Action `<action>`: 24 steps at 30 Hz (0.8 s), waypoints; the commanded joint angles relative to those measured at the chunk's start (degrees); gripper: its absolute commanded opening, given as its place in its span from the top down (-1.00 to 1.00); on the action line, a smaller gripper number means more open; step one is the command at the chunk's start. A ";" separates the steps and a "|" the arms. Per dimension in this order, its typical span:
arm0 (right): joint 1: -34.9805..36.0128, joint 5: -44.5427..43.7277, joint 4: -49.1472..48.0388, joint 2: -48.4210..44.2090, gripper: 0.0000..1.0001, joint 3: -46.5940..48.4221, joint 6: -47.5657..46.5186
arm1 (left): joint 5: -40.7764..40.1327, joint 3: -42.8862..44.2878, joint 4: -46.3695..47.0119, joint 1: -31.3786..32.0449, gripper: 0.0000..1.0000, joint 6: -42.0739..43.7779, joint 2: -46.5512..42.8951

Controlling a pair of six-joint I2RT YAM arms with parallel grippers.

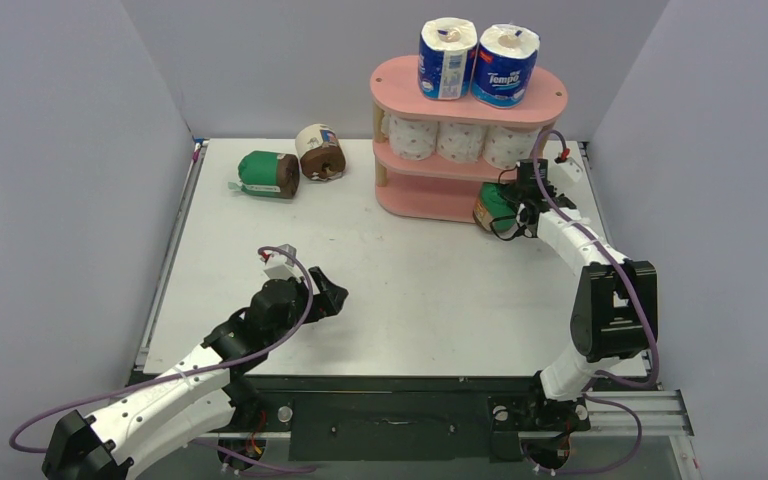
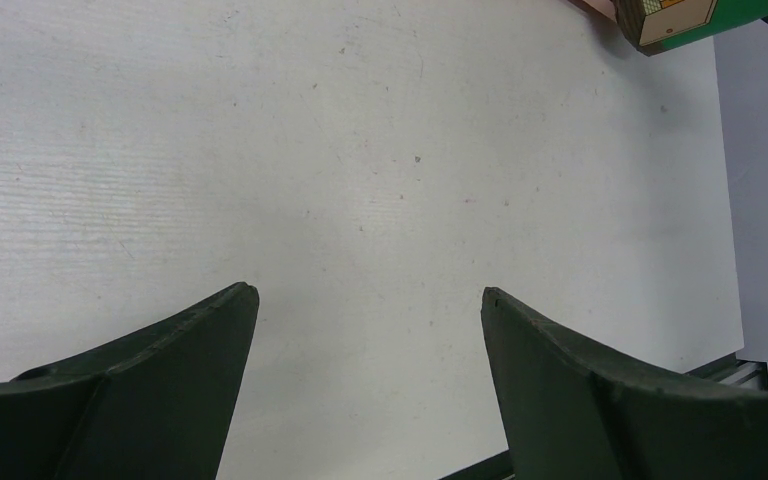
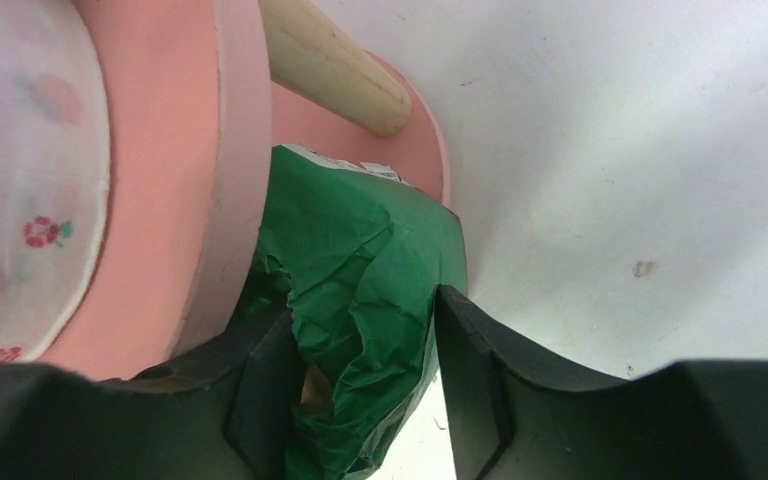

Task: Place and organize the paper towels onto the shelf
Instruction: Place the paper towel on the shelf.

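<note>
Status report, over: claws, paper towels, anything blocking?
Left claw open, empty. Right claw opening around green roll at shelf bottom tier. Second green roll and cream roll loose on table. Nothing blocking.

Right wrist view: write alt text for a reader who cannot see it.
The right pincer is opening around a crumpled green-wrapped roll at the bottom tier of the pink shelf, beside a wooden post. A white flower-printed roll sits on the tier above.

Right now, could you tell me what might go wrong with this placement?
The green roll pokes past the bottom board of the shelf, so it may roll off once released. The right gripper is opening around loose wrap and could drag the roll out on retreat. Bumping the shelf might topple the blue rolls on top.
</note>
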State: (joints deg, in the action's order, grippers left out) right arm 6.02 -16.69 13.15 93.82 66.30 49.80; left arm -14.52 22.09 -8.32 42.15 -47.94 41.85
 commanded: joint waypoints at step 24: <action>0.49 1.67 -4.13 -13.20 -0.08 -5.60 0.59 | -0.13 0.53 2.54 -0.34 -0.62 1.69 -0.65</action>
State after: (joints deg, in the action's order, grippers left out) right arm 6.09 -15.29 12.19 84.86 62.67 50.22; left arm -14.57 22.09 -8.32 42.15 -47.35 41.85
